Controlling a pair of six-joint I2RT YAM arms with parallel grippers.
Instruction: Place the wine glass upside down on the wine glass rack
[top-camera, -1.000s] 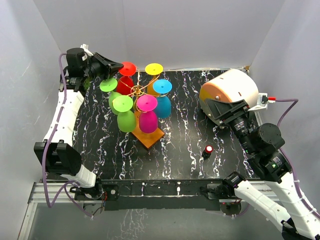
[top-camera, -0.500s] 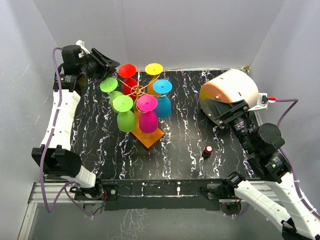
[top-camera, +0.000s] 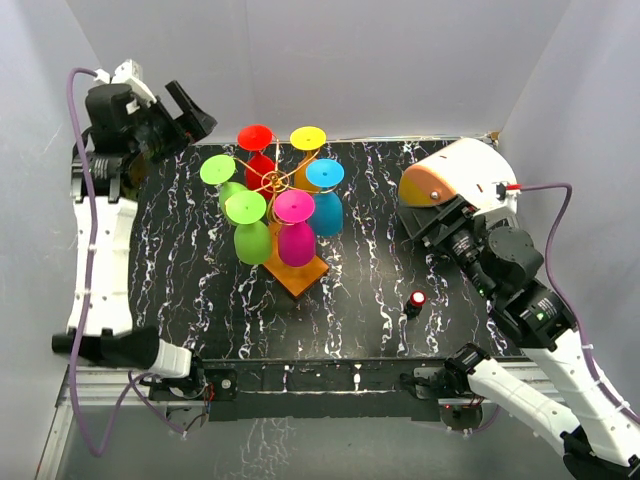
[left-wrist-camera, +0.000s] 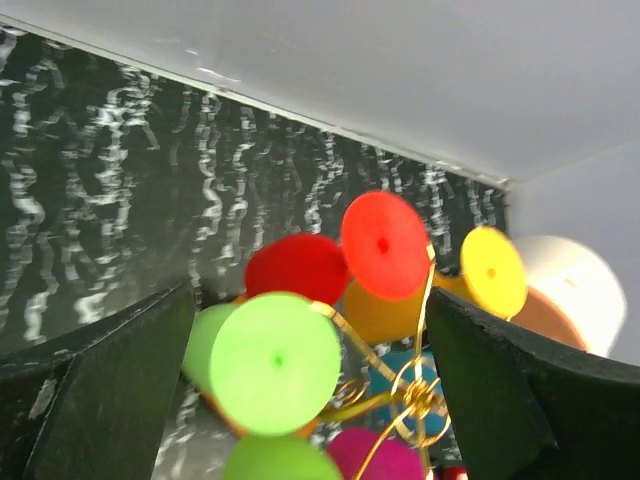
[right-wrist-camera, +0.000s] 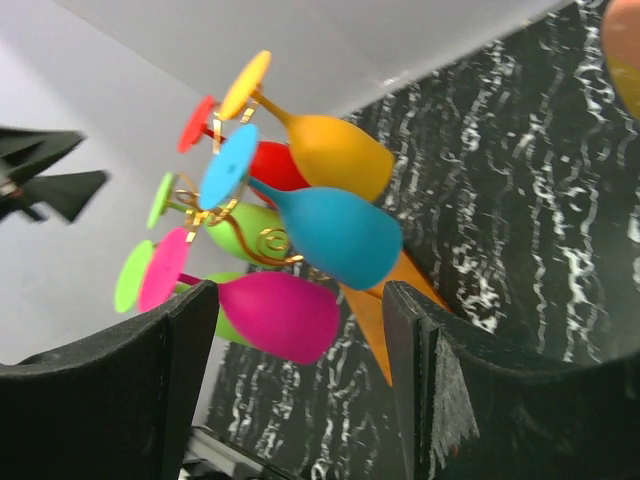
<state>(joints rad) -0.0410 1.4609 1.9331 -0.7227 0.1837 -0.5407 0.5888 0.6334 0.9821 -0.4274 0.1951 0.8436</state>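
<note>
Withdrawing to the far left, the left gripper (top-camera: 192, 112) has spread its fingers wide and holds nothing. The red wine glass (top-camera: 255, 165) hangs inverted on the far side of the wine glass rack (top-camera: 305, 278), so placement appears complete. The right gripper (top-camera: 432, 222) is open and empty.

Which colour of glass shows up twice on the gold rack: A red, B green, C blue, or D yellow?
B: a far green glass and a near green glass both hang on the wine glass rack, while the red glass, yellow glass, blue glass and pink glass each appear once.
</note>
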